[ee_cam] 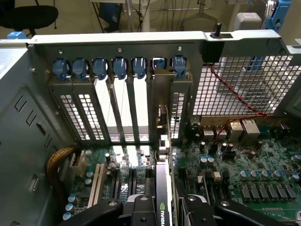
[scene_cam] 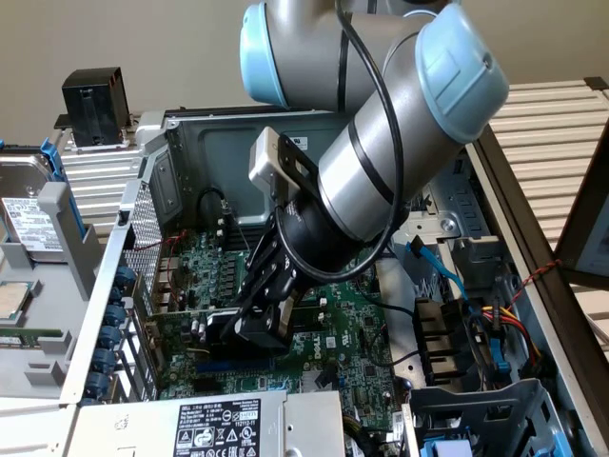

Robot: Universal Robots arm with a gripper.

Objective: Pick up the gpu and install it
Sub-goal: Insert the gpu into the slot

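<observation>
gpu (ee_cam: 161, 190): black shroud, upright edge-on, metal bracket (ee_cam: 162, 101) at far end; hand (ee_cam: 167, 207) pinching it.

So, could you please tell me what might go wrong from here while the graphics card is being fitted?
1. The pincer grips the graphics card along a narrow stretch, so downward pressure could tilt it off its slot in the motherboard.
2. The card's metal bracket stands tight beside the slot covers on the back panel and could snag there.
3. The arm's black cable loops low over the open case and might catch.
</observation>
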